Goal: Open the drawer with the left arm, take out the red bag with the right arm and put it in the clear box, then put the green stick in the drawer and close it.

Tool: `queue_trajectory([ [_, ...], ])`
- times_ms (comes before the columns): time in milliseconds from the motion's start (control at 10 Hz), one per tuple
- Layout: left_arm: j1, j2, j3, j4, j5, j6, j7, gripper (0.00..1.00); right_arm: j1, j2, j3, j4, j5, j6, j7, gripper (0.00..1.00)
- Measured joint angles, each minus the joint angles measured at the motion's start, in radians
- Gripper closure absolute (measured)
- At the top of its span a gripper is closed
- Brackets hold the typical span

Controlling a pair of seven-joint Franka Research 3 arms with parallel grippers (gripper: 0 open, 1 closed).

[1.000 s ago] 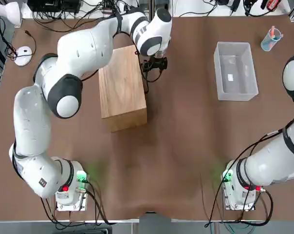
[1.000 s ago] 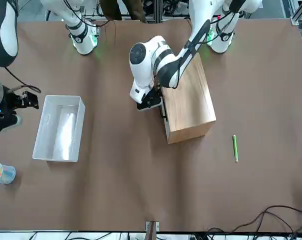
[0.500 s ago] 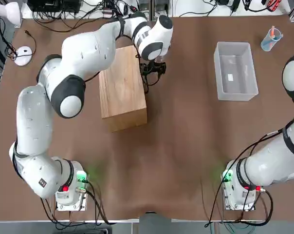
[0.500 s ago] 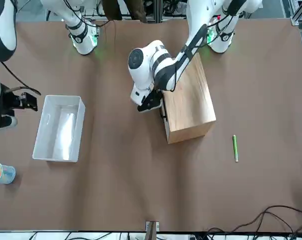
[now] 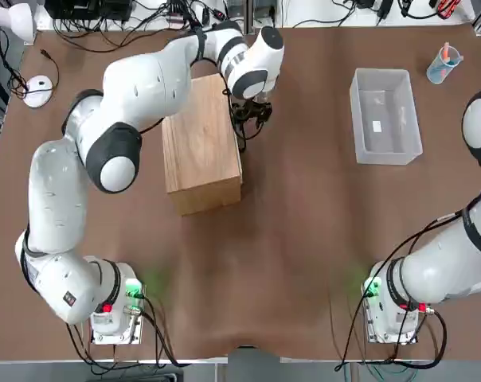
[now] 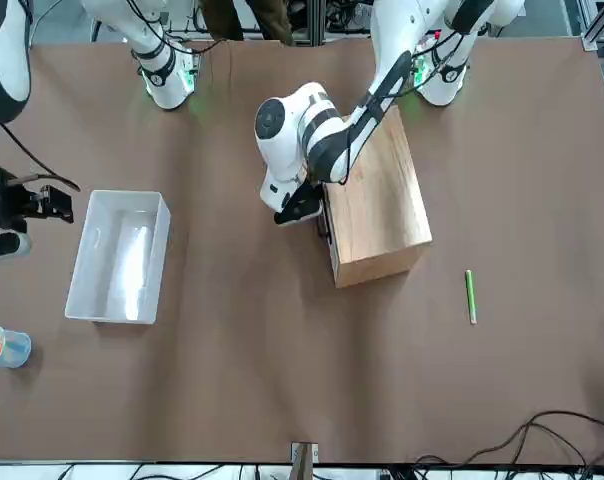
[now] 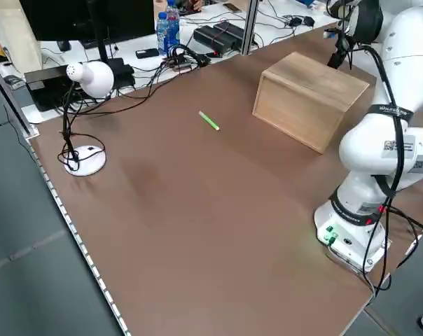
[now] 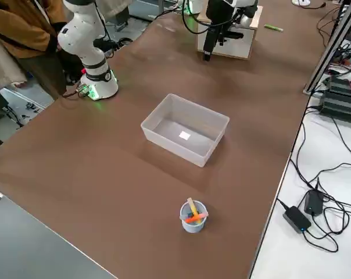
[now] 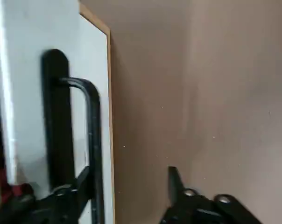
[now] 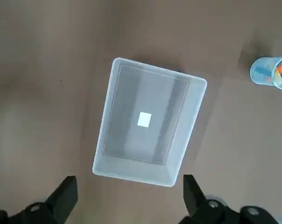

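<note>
Reaching for the drawer (image 9: 47,93) handle (image 9: 89,140), the left gripper (image 9: 129,186) hangs open astride the bar.
Best to close squarely, then pull straight out; the right gripper (image 10: 129,191) waits wide above the clear box (image 10: 148,121).

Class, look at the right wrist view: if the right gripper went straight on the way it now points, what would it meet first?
Most likely the clear box, which lies centred in line with the open right gripper. The way to it looks free, though depth is hard to judge.
</note>
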Motion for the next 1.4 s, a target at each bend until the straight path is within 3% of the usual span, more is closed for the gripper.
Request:
queue_trajectory([
  [200, -0.004, 0.0, 0.0, 0.002, 0.005, 0.018, -0.037, 0.68, 0.0, 0.0, 0.0, 0.0, 0.001, 0.003, 0.0, 0.0],
  [400, -0.01, 0.002, 0.0, 0.0, 0.017, 0.055, -0.028, 0.89, 0.001, 0.0, 0.0, 0.0, 0.003, 0.004, 0.001, 0.0],
  [1100, -0.039, 0.025, -0.005, 0.001, 0.027, 0.337, -0.05, 0.9, 0.001, 0.0, 0.001, 0.0, 0.004, 0.004, 0.001, 0.0],
  [1400, -0.039, 0.026, -0.009, 0.002, 0.027, 0.371, -0.053, 0.89, 0.001, 0.0, 0.001, 0.0, 0.004, 0.005, 0.001, 0.0],
])
